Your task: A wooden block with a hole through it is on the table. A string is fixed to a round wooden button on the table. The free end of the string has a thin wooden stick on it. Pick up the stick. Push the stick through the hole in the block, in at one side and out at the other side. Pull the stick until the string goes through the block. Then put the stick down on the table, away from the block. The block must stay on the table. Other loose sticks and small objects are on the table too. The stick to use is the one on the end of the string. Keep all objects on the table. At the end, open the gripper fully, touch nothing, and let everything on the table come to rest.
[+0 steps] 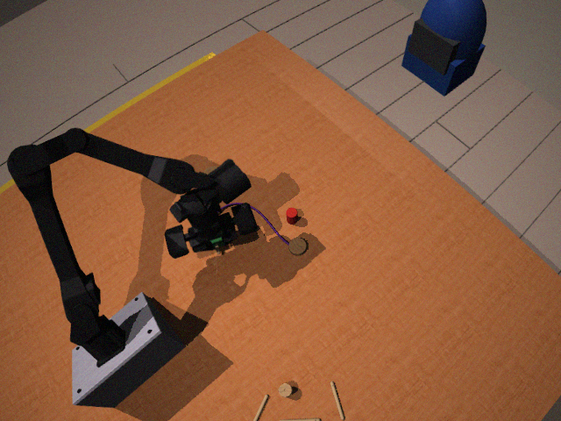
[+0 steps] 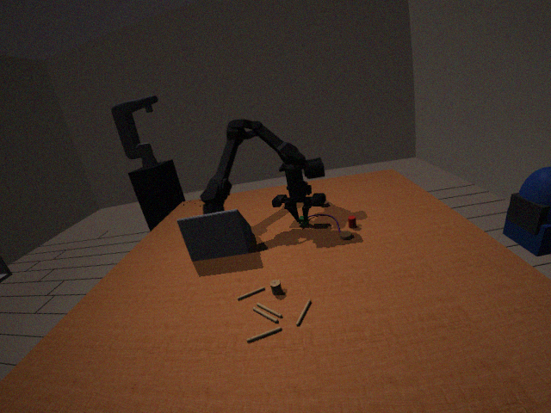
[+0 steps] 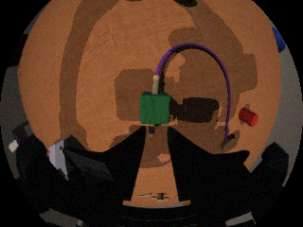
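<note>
A small green block (image 3: 154, 108) (image 1: 217, 239) (image 2: 301, 218) sits on the table under my gripper. The thin wooden stick (image 3: 155, 82) pokes out of its far side, and a short dark tip shows at its near side. A purple string (image 3: 215, 63) (image 1: 267, 224) (image 2: 331, 218) arcs from the stick to the round wooden button (image 3: 229, 139) (image 1: 297, 246) (image 2: 346, 236). My gripper (image 3: 156, 130) (image 1: 222, 246) (image 2: 302, 218) points down just at the block's near side. Its fingers stand a little apart with only the stick's tip near the gap, and they grip nothing.
A red cylinder (image 3: 249, 116) (image 1: 292, 215) (image 2: 351, 221) stands beside the button. Several loose sticks (image 2: 264, 335) (image 1: 337, 399) and a short wooden peg (image 2: 275, 286) (image 1: 285, 389) lie near the table's front. The arm's grey base (image 1: 122, 353) (image 2: 213, 240) is to the left.
</note>
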You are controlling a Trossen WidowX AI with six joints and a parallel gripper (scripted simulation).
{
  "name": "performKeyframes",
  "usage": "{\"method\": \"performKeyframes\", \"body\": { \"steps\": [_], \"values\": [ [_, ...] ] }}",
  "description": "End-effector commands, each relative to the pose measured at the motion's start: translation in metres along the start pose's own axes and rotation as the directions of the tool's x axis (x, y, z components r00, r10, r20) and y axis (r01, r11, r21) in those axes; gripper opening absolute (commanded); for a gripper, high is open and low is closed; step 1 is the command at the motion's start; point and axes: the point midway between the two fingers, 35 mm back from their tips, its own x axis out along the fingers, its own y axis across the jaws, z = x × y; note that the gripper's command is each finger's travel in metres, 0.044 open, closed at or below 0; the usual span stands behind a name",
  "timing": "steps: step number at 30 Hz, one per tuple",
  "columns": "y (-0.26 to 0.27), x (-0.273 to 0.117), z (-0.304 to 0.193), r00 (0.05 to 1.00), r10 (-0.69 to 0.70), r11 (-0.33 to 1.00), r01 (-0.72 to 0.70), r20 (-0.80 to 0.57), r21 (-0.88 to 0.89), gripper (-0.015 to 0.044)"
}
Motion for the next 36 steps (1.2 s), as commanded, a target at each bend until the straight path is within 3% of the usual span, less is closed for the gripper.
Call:
{"method": "performKeyframes", "body": {
  "steps": [1, 14, 19, 36],
  "values": [
    [0.0028, 0.0084, -0.0022, 1.0, 0.013, 1.0, -0.013, 0.003, 0.013, 0.0123],
    [0.0041, 0.0155, -0.0022, 1.0, 0.014, 1.0, -0.014, 0.004, 0.013, 0.0123],
    [0.0033, 0.0139, -0.0015, 1.0, 0.008, 1.0, -0.008, 0.0, 0.005, 0.0],
    [0.0011, 0.0159, -0.0016, 0.996, -0.005, 0.999, 0.008, 0.085, -0.041, 0.0]
  ]
}}
